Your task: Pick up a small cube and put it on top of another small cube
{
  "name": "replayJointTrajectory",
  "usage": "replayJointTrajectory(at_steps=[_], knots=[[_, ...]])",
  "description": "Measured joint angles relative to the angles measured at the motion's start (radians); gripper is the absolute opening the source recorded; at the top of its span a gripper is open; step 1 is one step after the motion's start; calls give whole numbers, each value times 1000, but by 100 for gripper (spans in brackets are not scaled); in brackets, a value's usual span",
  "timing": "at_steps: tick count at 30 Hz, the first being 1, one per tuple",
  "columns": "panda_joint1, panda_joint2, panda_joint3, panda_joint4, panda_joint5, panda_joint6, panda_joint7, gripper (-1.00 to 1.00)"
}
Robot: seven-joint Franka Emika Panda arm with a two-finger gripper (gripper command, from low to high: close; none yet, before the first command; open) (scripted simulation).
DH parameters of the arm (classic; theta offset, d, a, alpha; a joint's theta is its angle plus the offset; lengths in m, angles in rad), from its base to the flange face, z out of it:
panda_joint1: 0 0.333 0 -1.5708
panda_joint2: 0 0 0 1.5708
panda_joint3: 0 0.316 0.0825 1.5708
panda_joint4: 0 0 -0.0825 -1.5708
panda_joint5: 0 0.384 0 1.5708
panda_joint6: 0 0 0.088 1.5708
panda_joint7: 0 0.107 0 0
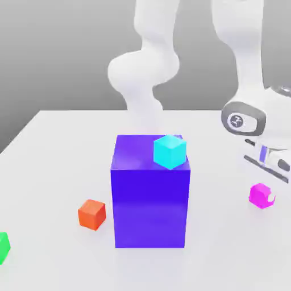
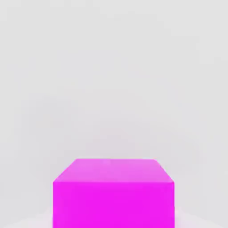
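White arm low, hand (image 1: 271, 193) closed

i see a bright magenta-pink small cube (image 1: 261, 195) to the exterior view's right of the big purple-blue block (image 1: 150, 199); in the hand view that small cube (image 2: 113, 194) is a flat, saturated magenta. a cyan cube (image 1: 169, 151) sits on the block's top. an orange cube (image 1: 91, 214) lies to the block's left, a green cube (image 1: 3, 246) further left. the table (image 1: 51, 170) is pale grey-white, the arm (image 1: 145, 68) white.

Four small cubes (image 1: 170, 151), one big block (image 1: 150, 199).
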State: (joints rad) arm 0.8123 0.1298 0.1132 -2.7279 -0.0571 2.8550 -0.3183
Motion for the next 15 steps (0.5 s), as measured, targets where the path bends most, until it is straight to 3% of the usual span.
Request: replayJointTrajectory(at_steps=[9,15], knots=[[-90,-20,-126,76,75,-55,230,-100],[-266,27,-289,168,149,-125,251,-100]])
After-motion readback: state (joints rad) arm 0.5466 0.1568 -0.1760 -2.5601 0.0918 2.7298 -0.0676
